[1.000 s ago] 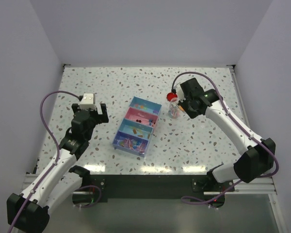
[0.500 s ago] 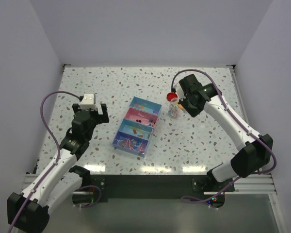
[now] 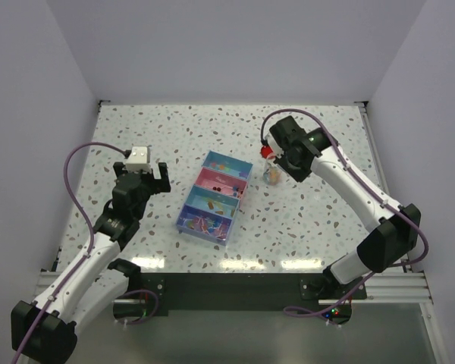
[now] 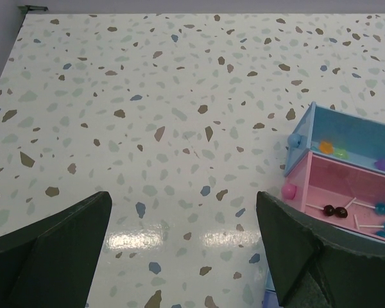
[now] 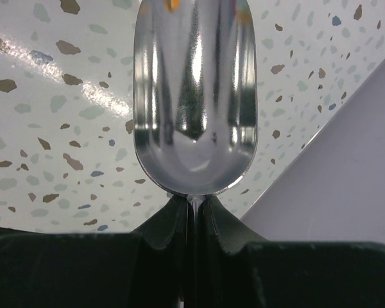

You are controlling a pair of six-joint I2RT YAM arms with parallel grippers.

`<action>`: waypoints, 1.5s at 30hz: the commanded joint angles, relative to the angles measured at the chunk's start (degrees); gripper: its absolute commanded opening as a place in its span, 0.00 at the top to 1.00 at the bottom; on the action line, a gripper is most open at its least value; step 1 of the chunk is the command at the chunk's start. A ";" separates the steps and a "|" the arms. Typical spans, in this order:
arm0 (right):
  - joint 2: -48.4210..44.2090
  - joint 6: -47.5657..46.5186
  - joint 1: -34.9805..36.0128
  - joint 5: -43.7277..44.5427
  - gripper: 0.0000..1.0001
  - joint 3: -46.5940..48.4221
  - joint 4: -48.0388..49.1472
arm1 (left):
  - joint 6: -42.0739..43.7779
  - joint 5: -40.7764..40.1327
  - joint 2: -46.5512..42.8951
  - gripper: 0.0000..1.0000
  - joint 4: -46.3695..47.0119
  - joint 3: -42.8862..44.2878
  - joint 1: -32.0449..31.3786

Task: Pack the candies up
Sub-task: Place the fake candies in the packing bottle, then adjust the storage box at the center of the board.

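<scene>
The candies lie in a four-compartment tray (image 3: 214, 196) of blue and pink; some show in the left wrist view (image 4: 327, 147), with lollipops in the pink compartment (image 4: 337, 210). A small clear jar (image 3: 271, 176) holding more candies stands right of the tray, with a round red lid (image 3: 266, 151) beside it. My right gripper (image 3: 282, 159) hovers over the jar, shut on the handle of a shiny metal scoop (image 5: 194, 96); its bowl holds a bit of orange candy. My left gripper (image 3: 158, 176) is open and empty, left of the tray, over bare table (image 4: 179, 244).
The speckled table (image 3: 326, 205) is walled at the back and both sides. The tray's near corner (image 4: 295, 138) is just right of my left gripper's right finger (image 4: 308, 250). The right wall shows at the right of the right wrist view (image 5: 346, 179).
My right arm has raised the gripper and scoop a little over the jar. The left arm has not moved.
</scene>
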 commanded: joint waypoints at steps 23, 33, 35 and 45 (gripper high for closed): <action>-20.32 -3.82 2.79 -8.15 1.00 -13.86 20.17 | -1.62 5.79 6.04 0.00 1.02 1.36 -0.30; -25.87 1.44 2.79 -23.43 1.00 -20.21 30.73 | -2.85 9.57 9.91 0.02 -1.27 2.06 -0.30; -25.96 2.67 2.79 -28.60 1.00 -21.70 33.28 | -3.29 10.71 11.14 0.03 -1.79 2.41 -0.30; -15.16 0.84 7.26 -40.07 1.00 -14.06 22.76 | -7.59 18.25 15.45 0.13 -12.42 7.06 -0.30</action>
